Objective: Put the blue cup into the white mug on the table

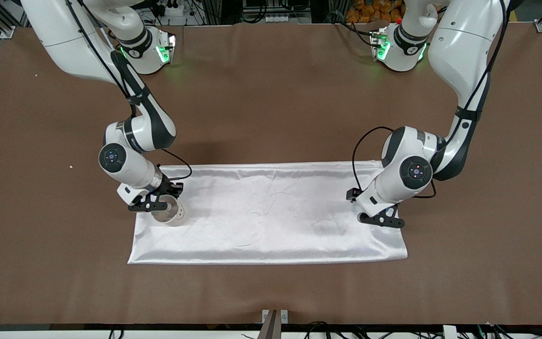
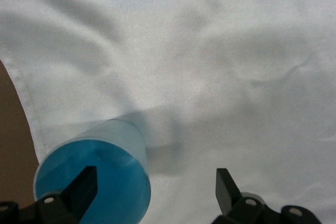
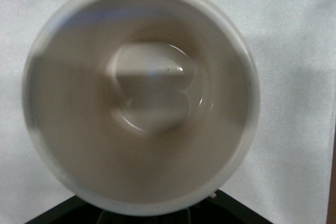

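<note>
White satin cloth (image 1: 271,212) on brown bench (image 1: 271,94), right hand (image 1: 155,203) pinching white mug (image 1: 170,214) on cloth, left hand (image 1: 381,219) spread beside blue cup (image 2: 94,177) at cloth's edge.

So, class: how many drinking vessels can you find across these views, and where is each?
2. The white mug stands on the white cloth at the right arm's end; the blue cup stands on the cloth's edge under the left gripper.
</note>
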Controlling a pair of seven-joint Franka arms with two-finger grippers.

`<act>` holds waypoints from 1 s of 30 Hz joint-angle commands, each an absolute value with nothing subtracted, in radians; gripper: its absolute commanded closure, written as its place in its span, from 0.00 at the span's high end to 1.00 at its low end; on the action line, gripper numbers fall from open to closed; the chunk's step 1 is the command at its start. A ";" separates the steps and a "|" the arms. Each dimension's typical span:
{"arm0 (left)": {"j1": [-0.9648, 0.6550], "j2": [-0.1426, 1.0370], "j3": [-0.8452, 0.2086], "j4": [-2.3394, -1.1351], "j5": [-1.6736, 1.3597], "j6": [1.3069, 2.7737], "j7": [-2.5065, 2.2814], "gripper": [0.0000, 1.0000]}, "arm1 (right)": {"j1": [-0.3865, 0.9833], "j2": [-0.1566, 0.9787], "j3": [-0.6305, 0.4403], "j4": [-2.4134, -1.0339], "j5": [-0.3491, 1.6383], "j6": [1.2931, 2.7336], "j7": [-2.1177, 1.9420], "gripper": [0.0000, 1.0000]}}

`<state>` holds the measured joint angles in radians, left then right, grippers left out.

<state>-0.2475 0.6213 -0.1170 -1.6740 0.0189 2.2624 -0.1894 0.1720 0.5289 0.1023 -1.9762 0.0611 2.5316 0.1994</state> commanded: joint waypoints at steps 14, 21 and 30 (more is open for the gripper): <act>-0.245 0.634 -0.121 -1.671 0.121 2.267 -0.206 0.00 | 0.426 0.417 0.114 -1.970 0.052 2.388 0.589 0.00; -0.247 0.632 -0.120 -1.671 0.123 2.267 -0.207 0.00 | 0.574 0.417 0.112 -1.971 0.046 2.402 0.768 0.00; -0.247 0.614 -0.115 -1.657 0.124 2.264 -0.207 0.00 | 0.704 0.419 0.109 -1.973 0.044 2.402 0.928 0.00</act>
